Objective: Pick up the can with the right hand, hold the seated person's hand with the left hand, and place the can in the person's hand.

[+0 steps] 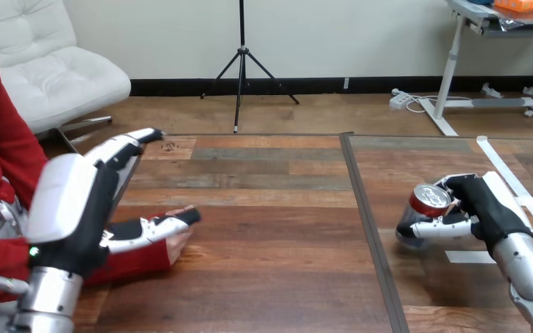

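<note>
While the right hand [482, 208] grips the can [429, 200] for carrying, the left hand [73, 198] spreads straight fingers beside the person's hand [178, 244], likely to steady it

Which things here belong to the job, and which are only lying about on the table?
For the job: the can, gripped in the right hand; the left hand; the person's hand.
Lying about: white tape strips on the table.

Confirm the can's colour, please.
The can is silver-grey with a red band below its silver top, seen in the head view.
</note>
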